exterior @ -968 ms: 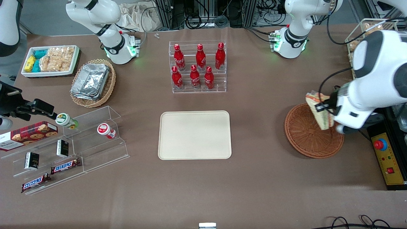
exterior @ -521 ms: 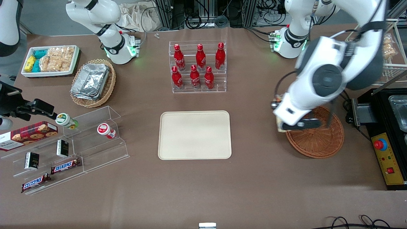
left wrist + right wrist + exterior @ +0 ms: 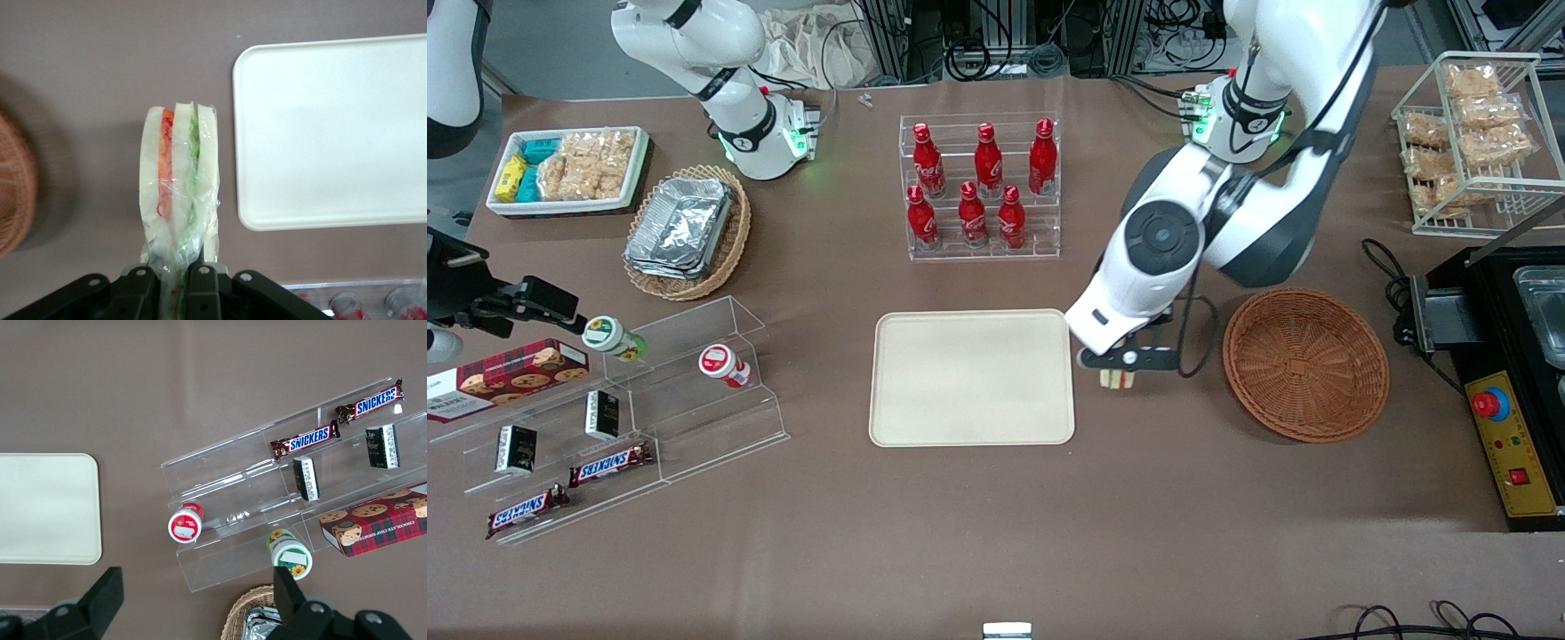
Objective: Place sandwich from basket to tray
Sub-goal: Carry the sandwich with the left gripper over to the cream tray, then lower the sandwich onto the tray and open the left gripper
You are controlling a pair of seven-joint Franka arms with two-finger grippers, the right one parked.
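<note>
From the front, I have the gripper (image 3: 1121, 367) clenched on the sandwich (image 3: 1119, 380), in the air between the tray (image 3: 971, 378) and the basket (image 3: 1305, 364), just beside the tray's rim. I'd carry it toward nine o'clock, over the tray's middle, then lower. At the wrist, the sandwich (image 3: 179, 193) runs lengthwise, its free end at twelve o'clock.

"SNICKERS" on two bars (image 3: 305, 439); "CHOCOLATE CHIP COOKIES" on the red box (image 3: 377, 527).

A robotics lab staged as a snack shop: cable-strewn equipment racks (image 3: 996, 36) line the table's far edge, an emergency-stop box (image 3: 1507, 440) sits near its working-arm end.
</note>
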